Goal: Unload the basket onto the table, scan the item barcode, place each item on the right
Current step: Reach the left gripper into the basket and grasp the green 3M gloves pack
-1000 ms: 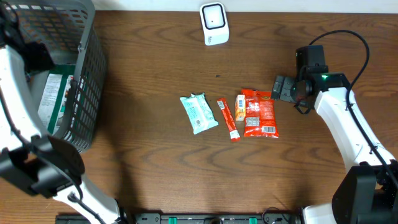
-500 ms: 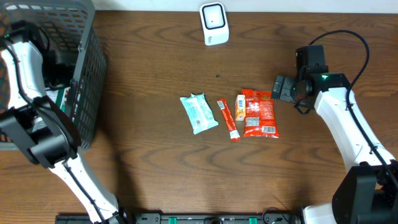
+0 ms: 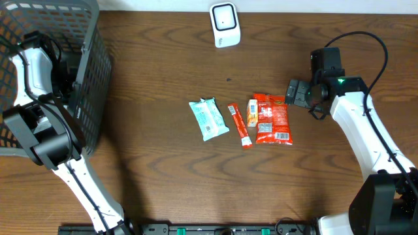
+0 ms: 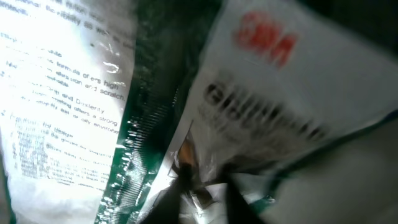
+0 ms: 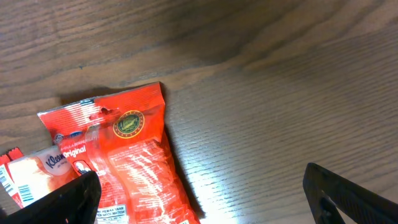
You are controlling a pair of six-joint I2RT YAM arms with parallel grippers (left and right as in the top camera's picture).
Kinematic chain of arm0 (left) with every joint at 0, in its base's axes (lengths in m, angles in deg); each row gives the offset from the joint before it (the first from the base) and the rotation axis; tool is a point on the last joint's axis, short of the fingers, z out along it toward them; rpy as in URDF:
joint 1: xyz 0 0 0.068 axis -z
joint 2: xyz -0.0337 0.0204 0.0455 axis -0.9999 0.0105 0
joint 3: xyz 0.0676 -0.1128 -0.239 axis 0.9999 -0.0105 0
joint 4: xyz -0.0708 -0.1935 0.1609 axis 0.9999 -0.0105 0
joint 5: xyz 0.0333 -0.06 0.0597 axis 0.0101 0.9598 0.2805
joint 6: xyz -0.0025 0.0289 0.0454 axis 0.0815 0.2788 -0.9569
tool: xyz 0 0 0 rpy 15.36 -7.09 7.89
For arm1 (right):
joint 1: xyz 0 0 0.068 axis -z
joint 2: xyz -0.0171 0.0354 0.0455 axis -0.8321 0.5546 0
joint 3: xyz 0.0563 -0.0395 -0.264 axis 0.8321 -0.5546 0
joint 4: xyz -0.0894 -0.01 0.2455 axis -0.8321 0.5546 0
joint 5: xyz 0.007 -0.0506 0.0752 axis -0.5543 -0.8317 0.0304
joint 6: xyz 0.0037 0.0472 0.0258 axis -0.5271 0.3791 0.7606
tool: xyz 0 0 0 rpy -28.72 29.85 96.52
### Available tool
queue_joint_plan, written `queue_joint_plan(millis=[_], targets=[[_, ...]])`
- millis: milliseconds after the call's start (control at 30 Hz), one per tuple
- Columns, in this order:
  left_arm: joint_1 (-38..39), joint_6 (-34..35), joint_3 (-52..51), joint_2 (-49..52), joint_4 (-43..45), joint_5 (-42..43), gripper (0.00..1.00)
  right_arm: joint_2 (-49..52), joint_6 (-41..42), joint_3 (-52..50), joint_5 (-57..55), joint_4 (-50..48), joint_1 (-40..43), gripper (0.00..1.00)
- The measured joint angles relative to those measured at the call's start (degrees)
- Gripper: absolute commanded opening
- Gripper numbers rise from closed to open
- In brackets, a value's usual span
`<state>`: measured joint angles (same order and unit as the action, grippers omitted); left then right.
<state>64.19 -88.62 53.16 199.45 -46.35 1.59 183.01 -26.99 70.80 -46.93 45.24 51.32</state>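
Task item: white-and-green glossy film packet (image 4: 261,124), inside the grey plastic mesh basket (image 3: 91,78) at the table's left edge. It fills the left wrist view, so I can't tell its outline or long axis. A dark green band runs diagonally across it, upper right to lower left.

Left gripper (image 4: 205,193): jaws nearly together, and it looks pinched on a crumpled fold at the packet's near edge. The packet sits right at the fingertips with no gap. The overhead view shows the left arm reaching down into the basket but hides the packet itself.

Key relation: the white boxy barcode scanner (image 3: 224,25) stands at the far edge of the dark wooden table (image 3: 163,65), well apart from the basket and off to its right. My read is lift clear of the basket wall, then carry across. The left arm has the item. The right arm is nearer the scanner but nowhere near the packet.

Right gripper (image 5: 202,186): fingers spread wide and holding nothing, hovering just beside the red foil snack pouch (image 5: 134,168).

Writing: red "3M" logo on the white panel. The grey word below starts with "G" and is otherwise blurred. Fine print on the left panel is mostly unreadable, though "Dexterity" comes through. The red pouch carries a round gold-green seal and "Original". No barcode is visible on the packet faces shown.
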Motion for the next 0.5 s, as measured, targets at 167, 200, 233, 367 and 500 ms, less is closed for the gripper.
queue_joint_plan(millis=[167,200,233,367,500], targets=[[0.04,0.22,0.28,-0.02,-0.20,-0.04,0.07,0.00,0.00,0.00,0.00,0.02,0.00,0.99],[0.04,0.48,0.33,-0.11,-0.22,-0.02,0.07,0.00,0.00,0.00,0.00,0.02,0.00,0.99],[0.04,1.01,0.35,-0.24,-0.20,-0.04,0.07,0.00,0.00,0.00,0.00,0.00,0.00,0.99],[-0.02,2.82,0.35,-1.49,0.48,-0.02,0.07,0.00,0.00,0.00,0.00,0.00,0.00,0.99],[-0.02,4.50,0.35,-5.14,0.72,-0.02,0.07,0.00,0.00,0.00,0.02,0.00,0.00,0.99]])
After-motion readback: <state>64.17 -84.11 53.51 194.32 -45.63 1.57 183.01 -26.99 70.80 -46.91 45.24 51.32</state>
